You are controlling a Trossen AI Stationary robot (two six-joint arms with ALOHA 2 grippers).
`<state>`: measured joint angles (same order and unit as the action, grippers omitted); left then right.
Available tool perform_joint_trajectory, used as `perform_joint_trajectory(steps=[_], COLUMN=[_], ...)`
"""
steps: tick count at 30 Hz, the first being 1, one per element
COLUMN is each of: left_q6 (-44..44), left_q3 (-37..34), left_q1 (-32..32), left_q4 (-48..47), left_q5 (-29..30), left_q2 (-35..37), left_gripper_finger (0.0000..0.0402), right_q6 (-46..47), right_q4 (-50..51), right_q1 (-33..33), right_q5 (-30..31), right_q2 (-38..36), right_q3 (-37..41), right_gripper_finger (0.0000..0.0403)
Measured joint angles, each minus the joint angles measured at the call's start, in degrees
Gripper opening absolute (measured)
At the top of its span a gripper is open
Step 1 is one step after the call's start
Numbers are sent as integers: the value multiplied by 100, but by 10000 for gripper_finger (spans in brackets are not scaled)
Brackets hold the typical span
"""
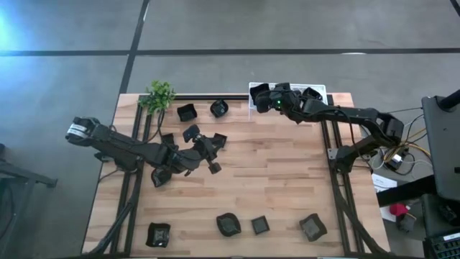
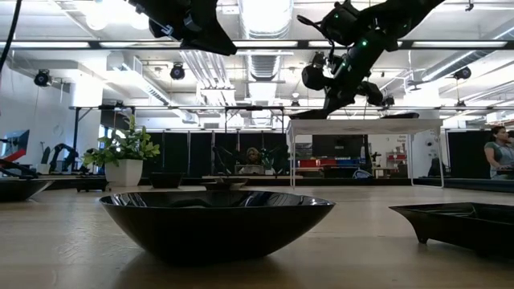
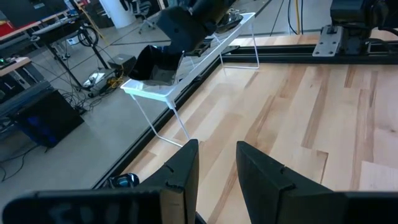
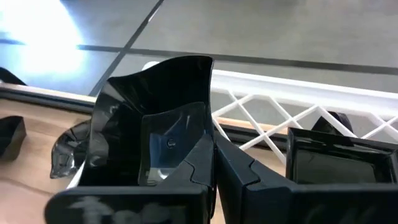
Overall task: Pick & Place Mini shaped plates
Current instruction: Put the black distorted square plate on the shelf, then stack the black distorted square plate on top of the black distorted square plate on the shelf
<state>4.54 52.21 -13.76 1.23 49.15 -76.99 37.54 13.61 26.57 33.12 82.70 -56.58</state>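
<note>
The wooden counter (image 1: 287,180) stands on a grey floor, with a small green plant (image 1: 159,94) at its far edge. Mini shaped plates (image 1: 228,224) lie scattered across it. The right tool (image 4: 214,163) grips one black plate (image 4: 155,134) over the white lattice rack (image 1: 316,91), which holds others. The left tool (image 3: 216,168) hangs released mid-counter.

overhead down; low level; wrists fwd

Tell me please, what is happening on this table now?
The right claw is shut on a small black dish and holds it over the white rack at the table's far edge, where other dishes already sit. The left claw is open and empty, above the middle of the wooden table. More dishes wait on the table.
</note>
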Motion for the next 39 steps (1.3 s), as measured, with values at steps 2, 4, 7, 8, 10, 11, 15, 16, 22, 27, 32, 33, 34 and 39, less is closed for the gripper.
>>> perform_joint_trajectory(steps=[2,4,7,8,10,11,15,16,22,27,32,33,34,39], left_q6=[0,0,0,0,0,0,0,0,0,0,0,0,0,0], left_q3=[0,0,-2,-2,-2,-2,-2,-2,-2,-2,-2,-2,-2,-2], left_q1=[0,1,0,0,2,2,1,1,2,2,2,2,2,2], left_q4=[-2,-2,-2,-2,-2,-2,-2,-2,-2,-2,-2,-2,-2,-6], left_q5=[0,0,0,0,0,0,0,0,0,0,0,0,0,0], left_q2=[0,0,0,0,0,0,0,0,0,0,0,0,0,0], left_gripper_finger=[103,103,103,103,103,103,103,103,103,103,103,103,103,103], right_q6=[2,-3,0,-2,-17,-19,-91,-102,-65,-22,-140,-154,-173,-498], right_q4=[-1,0,-1,-1,1,1,5,6,6,5,10,11,12,30], right_q1=[0,0,0,0,-2,-4,-4,-4,-4,-4,-4,-4,-4,-63], right_q5=[1,0,0,0,-4,-4,-11,-15,-16,-15,-15,-15,-18,-45], right_q2=[0,0,0,0,0,0,0,0,0,0,-66,-115,-180,-690], right_q3=[0,0,0,0,0,0,0,0,0,0,-2,-6,-7,-11], right_gripper_finger=[9,9,9,9,9,9,21,27,70,96,107,107,106,97])
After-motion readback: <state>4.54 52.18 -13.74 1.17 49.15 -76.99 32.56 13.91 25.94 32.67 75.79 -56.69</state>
